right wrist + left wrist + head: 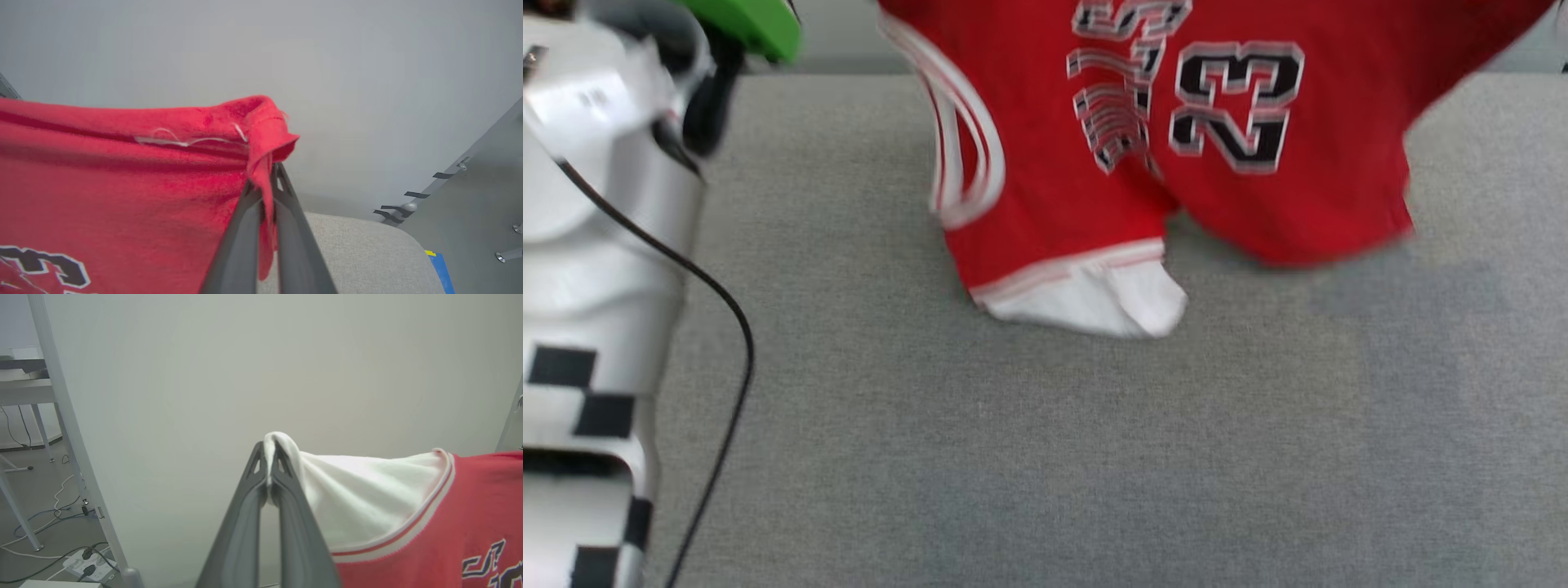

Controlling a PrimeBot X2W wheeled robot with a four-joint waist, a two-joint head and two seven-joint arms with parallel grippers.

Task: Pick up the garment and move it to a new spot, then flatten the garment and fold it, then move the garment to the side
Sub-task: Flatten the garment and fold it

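you have the garment [1054, 204] lifted between both grippers, hanging over the far part of the grey table [1045, 457]. your left gripper [267, 449] is clamped on a white sleeve [359, 490], with cloth pinched at the tips of its pressed-together fingers. your right gripper [270, 173] is closed on a bunched red edge of the same shirt. the number 23 [1237, 106] faces the head camera. the other sleeve [1111, 302] hangs lowest; you cannot tell whether it touches the table. your pale left forearm [596, 245] stands at the left.
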